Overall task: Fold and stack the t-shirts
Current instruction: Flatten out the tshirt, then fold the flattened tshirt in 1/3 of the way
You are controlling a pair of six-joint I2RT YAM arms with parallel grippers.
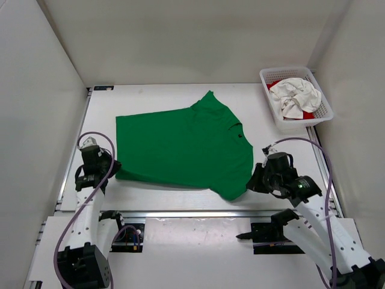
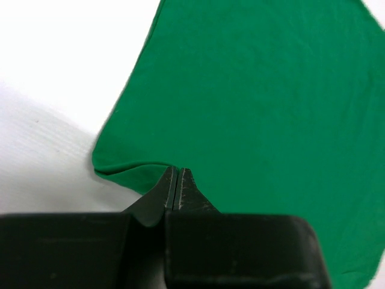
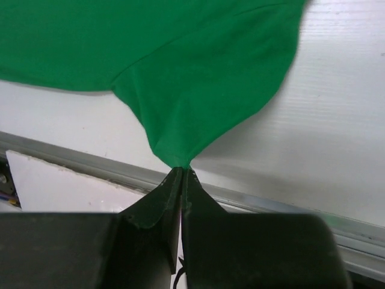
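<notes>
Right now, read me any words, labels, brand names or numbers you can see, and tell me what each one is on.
No text can be read in any view.
The green t-shirt is plain; a small dark mark at its collar may be a tag, too small to read.
The basket, the off-white t-shirt, the red t-shirt, the left pincer and the right pincer show no lettering.

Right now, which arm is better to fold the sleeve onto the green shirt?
Probably the right. The right gripper pinches the sleeve tip of the green shirt, while the left gripper is shut on the hem corner at the other end.
</notes>
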